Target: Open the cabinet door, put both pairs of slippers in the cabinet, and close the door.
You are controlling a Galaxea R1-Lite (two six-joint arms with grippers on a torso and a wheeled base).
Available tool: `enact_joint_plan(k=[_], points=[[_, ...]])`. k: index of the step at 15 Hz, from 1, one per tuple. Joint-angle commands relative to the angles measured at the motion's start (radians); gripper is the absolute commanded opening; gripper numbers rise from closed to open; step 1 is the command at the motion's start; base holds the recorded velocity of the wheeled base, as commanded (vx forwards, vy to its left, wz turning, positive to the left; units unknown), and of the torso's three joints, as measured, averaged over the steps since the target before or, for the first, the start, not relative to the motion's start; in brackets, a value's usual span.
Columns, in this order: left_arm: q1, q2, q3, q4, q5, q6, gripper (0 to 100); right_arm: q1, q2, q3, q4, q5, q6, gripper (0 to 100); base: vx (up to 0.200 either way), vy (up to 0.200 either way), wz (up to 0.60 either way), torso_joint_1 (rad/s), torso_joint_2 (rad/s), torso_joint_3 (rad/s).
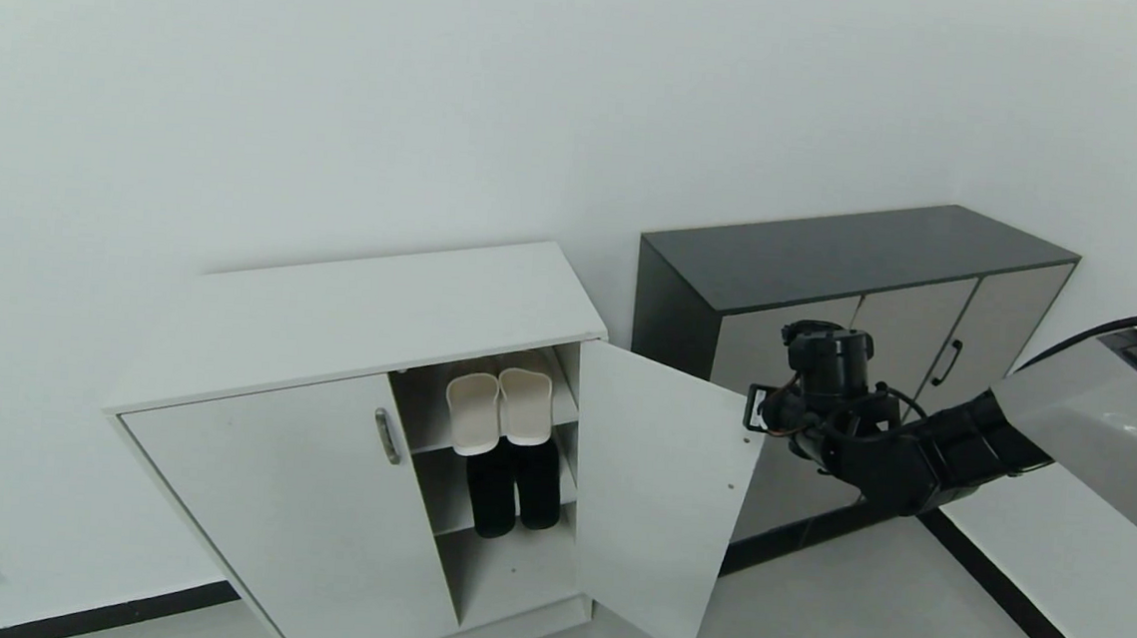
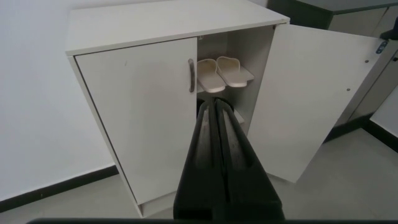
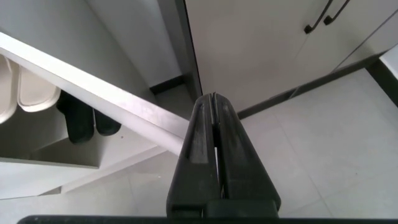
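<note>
White slippers (image 1: 499, 409) were shelved above black slippers (image 1: 515, 487) in the open white cabinet (image 1: 379, 306); left end effector (image 2: 211, 109) and right end effector (image 3: 213, 99) were closed.

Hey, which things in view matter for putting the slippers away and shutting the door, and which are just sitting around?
Job: white cabinet, its open door, white slippers on the upper shelf, black slippers on the shelf below, right gripper by the door's edge.
Just there: dark cabinet with grey doors, beside it.
</note>
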Motion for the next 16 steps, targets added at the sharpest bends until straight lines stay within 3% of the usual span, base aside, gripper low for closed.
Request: enact_joint_plan(k=[1, 5, 11, 16], points=[[0.000, 0.001, 0.000, 0.000, 0.000, -0.001, 0, 0.019, -0.020, 0.023, 0.000, 0.000, 0.000, 0, 0.000, 0.000, 0.00, 0.000, 0.00, 0.000], [0.000, 0.001, 0.000, 0.000, 0.000, -0.001, 0, 0.106, -0.071, 0.087, -0.002, -0.011, -0.005, 0, 0.000, 0.000, 0.00, 0.000, 0.00, 0.000], [0.000, 0.001, 0.000, 0.000, 0.000, -0.001, 0, 0.315, -0.178, 0.210, -0.023, -0.023, -0.003, 0, 0.000, 0.000, 0.00, 0.000, 0.00, 0.000], [0.000, 0.001, 0.000, 0.000, 0.000, -0.002, 0, 0.338, -0.205, 0.296, -0.147, -0.016, -0.060, 0, 0.000, 0.000, 0.00, 0.000, 0.00, 0.000]])
